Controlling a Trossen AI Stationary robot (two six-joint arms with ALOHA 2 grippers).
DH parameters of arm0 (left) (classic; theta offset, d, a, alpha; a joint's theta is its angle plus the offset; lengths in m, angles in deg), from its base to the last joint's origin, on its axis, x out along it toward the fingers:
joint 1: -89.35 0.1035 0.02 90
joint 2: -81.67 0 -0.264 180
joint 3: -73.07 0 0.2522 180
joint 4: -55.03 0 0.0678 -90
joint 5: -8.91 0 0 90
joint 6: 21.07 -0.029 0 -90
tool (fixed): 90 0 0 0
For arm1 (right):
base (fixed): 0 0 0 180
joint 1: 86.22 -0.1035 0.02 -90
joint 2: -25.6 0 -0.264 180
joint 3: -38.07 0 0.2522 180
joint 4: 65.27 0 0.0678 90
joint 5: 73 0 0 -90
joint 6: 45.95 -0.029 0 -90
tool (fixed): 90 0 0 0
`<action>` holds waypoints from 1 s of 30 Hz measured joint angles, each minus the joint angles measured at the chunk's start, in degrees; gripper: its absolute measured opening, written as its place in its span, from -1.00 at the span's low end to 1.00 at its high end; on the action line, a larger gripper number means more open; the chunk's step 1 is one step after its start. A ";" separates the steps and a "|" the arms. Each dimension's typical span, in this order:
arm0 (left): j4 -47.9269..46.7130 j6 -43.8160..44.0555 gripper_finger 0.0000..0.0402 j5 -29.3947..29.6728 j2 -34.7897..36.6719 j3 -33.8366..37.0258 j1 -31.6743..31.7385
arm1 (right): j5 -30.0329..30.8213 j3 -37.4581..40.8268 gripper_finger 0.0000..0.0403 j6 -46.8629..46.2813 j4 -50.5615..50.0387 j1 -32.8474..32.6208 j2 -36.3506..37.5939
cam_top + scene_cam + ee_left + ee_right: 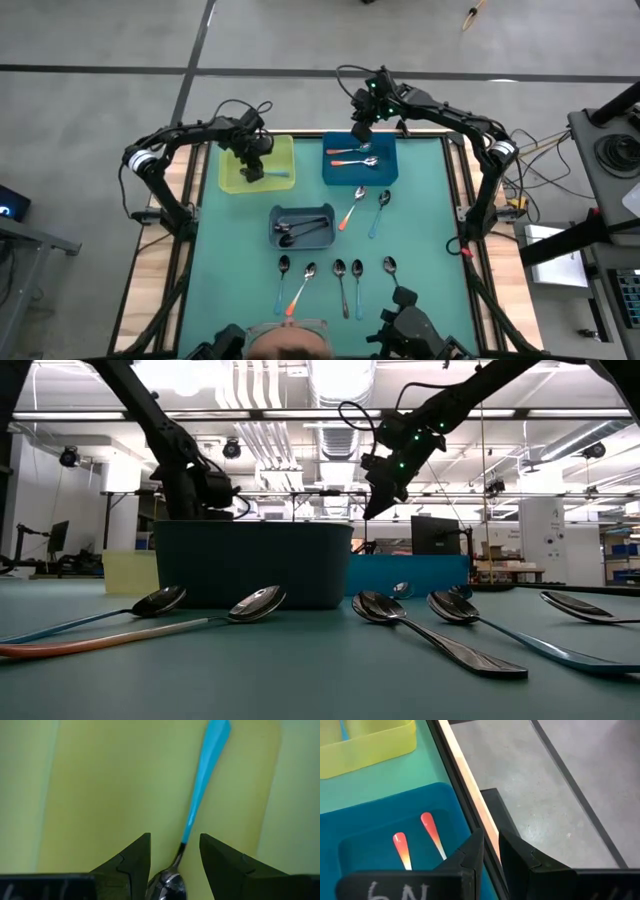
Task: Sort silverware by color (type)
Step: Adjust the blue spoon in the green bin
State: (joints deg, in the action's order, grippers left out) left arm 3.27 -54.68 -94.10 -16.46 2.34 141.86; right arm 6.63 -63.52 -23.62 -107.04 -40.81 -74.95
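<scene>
Spoons, sorted lot. One blue spoon (202,780) lies flat on the floor of the yellow bin (232,168), handle pointing away from the left gripper (175,855). That gripper hangs low inside the bin with fingers spread, one on each side of the spoon's neck and not pinching it; this reads as either a fresh drop or a hold not yet closed, and which one cannot be told.

Two orange spoons (350,156) lie in the blue bin (390,172), side by side. The right gripper (490,851) hovers above that bin's far edge, fingers drawn nearly together with a narrow gap and nothing between them.

Dark spoons (298,230) lie in the grey bin (275,215), just nearer the camera end than the other two bins. So each bin holds one colour, which fits the sort.

Spoons, unsorted lot, all loose on the green mat (430,220). An orange spoon (351,209) and a blue spoon (379,212) lie beside the grey bin. Nearer the table's front edge, a row of five: blue, orange, dark, blue, dark, bowls toward the bins. Judged roughly half done.
</scene>
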 joint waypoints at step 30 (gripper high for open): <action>-4.06 -5.29 -1.00 -5.43 -0.90 -0.11 -0.33 | 1.57 0.00 -0.74 0.17 0.02 0.02 0.00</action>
State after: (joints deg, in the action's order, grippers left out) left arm -0.79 -59.97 -99.53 -17.36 2.23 141.54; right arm 8.20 -63.52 -23.45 -107.02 -40.79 -74.95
